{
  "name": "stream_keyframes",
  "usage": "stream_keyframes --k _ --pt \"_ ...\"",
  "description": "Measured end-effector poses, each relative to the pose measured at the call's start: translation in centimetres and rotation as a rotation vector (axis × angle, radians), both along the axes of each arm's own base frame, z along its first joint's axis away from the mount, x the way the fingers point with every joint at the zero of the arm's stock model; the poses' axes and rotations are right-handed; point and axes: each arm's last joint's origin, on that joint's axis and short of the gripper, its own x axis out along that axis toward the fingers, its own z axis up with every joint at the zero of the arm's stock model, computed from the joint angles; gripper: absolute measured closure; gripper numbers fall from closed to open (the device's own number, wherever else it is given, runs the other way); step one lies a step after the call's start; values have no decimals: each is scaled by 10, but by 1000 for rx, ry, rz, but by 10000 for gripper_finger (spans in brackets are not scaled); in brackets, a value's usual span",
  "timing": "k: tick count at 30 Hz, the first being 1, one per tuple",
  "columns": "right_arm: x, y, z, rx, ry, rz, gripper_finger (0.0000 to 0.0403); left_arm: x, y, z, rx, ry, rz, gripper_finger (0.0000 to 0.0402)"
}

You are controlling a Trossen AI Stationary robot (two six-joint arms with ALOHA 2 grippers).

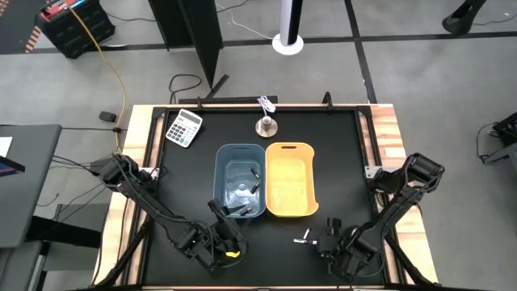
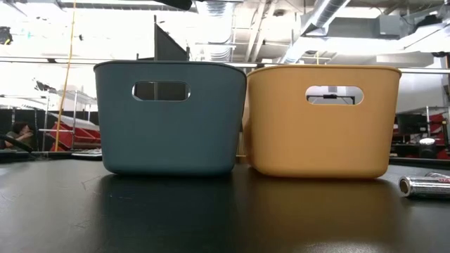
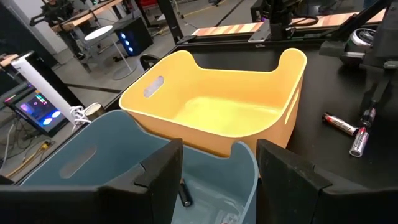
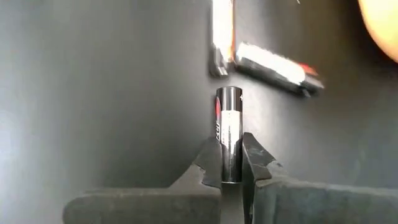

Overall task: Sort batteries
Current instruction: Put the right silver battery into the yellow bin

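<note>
my right pincer [image 4: 230, 163] is clenched on just the tail of a dark battery [image 4: 228, 127] near the yellow bin [image 1: 290, 178], so i reckon it could pivot out mid-lift.

We see a slate-blue bin [image 1: 239, 179] at centre frame beside a yellow bin [image 1: 291, 178], both on a black tabletop [image 1: 339, 162] edged in pale wood. At lower right, the black right gripper [image 4: 231, 163] pinches a black battery [image 4: 228, 127] with a red stripe; two silvery batteries [image 4: 273, 65] lie to its left.
</note>
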Motion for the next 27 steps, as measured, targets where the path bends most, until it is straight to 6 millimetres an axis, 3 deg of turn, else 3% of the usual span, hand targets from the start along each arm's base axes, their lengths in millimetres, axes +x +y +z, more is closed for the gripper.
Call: stream_keyframes --k 10,20,27 --pt "-28 -6 27 -5 1 -39 383 0 0 0 3 3 -1 203" --pt "-42 -25 82 -77 -344 -44 382 0 0 0 4 7 -5 202" --pt "-34 -48 116 -266 -573 -25 382 0 0 0 -2 9 -7 202"
